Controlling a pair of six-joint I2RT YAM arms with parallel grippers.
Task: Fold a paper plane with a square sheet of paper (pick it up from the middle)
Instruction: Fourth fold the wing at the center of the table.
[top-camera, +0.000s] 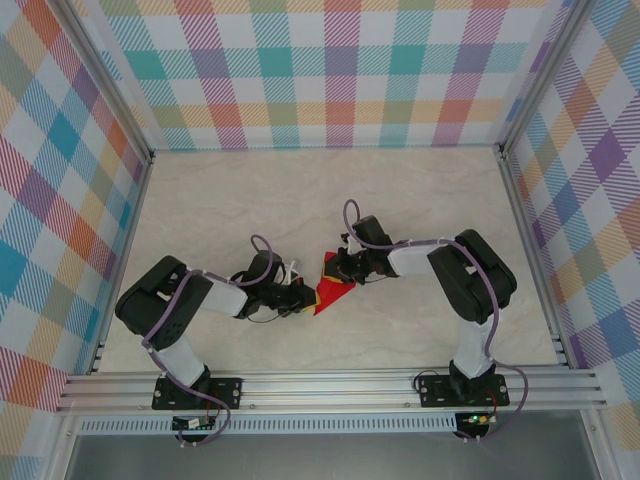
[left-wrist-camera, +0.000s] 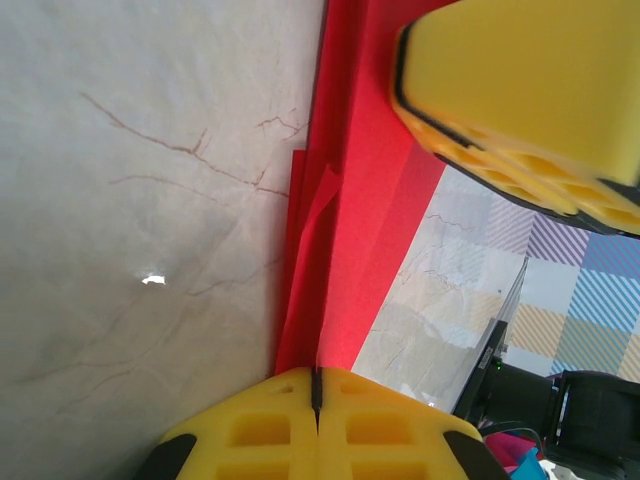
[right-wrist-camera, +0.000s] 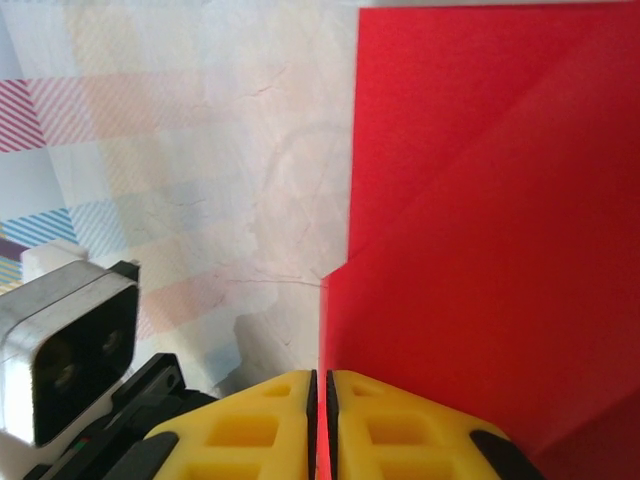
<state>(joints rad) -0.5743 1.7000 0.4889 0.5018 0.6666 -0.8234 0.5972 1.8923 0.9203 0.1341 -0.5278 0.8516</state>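
As I look down from above, both arms reach in toward the middle of the marble-patterned table (top-camera: 250, 200), and the red paper (top-camera: 328, 296) lies between them, closer to the near edge than to the checked back wall (top-camera: 340, 80). It is folded into an angular shape with a point toward the near-left. The left gripper (top-camera: 303, 297) meets its near-left side and the right gripper (top-camera: 345, 275) meets its far-right side. From up here I cannot make out the fingers themselves.

Seen from the left wrist, the left gripper (left-wrist-camera: 316, 385) has its two yellow fingers pressed together, seam to seam, with the edge of the red paper (left-wrist-camera: 350, 180) running straight into that seam. The paper stretches away from the fingers, with several layers showing along its left side (a narrow flap sticks out there). The table (left-wrist-camera: 150, 200) is beside it. One yellow finger (left-wrist-camera: 520, 90) of the right gripper lies against the paper's far end.

Seen from the right wrist, the right gripper (right-wrist-camera: 320, 385) is closed too, with only a sliver of a gap, and red shows in that gap: it is pinching the red paper (right-wrist-camera: 480, 200). The sheet spreads up and to the right, with a diagonal crease across it. A silver-faced block (right-wrist-camera: 65, 350) on the other arm sits at lower left.
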